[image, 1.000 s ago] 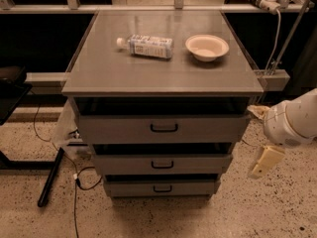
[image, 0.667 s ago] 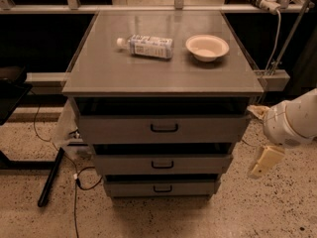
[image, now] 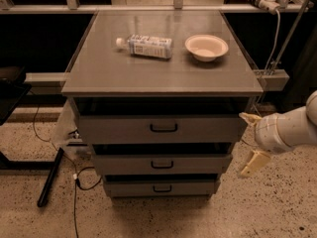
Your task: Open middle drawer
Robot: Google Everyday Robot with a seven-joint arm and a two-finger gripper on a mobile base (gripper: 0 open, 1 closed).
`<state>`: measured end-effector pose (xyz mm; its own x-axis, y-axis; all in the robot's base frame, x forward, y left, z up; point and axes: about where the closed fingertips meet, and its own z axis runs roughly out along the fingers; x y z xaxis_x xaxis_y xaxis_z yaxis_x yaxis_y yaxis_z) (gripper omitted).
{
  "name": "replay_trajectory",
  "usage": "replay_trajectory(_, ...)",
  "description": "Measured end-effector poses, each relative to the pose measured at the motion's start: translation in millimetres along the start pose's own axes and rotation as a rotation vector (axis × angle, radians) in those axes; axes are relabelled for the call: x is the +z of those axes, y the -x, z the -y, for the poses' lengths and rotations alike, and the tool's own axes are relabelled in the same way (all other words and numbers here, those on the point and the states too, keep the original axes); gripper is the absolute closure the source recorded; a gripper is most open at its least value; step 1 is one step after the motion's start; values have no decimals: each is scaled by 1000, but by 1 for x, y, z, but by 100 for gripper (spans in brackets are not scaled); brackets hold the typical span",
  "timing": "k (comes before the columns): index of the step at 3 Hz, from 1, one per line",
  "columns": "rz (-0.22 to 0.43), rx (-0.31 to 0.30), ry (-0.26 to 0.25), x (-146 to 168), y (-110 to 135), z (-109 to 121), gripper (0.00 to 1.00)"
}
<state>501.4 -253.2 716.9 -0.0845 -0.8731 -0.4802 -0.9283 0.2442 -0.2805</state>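
The grey cabinet has three stacked drawers. The middle drawer [image: 162, 164] has a medium-height flat front with a small black centred handle [image: 162, 165], and its front sits in line with the others. My gripper [image: 251, 142] is to the right of the cabinet, level with the top and middle drawers and apart from them. Its two pale fingers [image: 254, 162] are spread wide and hold nothing.
The taller top drawer [image: 163, 128] and the narrow bottom drawer [image: 161, 187] flank the middle one. A plastic bottle [image: 146, 46] lies on the cabinet top beside a white bowl [image: 206, 47]. Cables [image: 79, 180] and a black bar [image: 49, 177] lie on the floor at the left.
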Motion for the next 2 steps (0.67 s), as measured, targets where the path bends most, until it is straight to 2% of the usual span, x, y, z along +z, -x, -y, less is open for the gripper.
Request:
replay_trajectory(1,103,-74,-18,48,-20,5,0)
replay_trajectory(2,138,-164,-22,87,-39,-1,0)
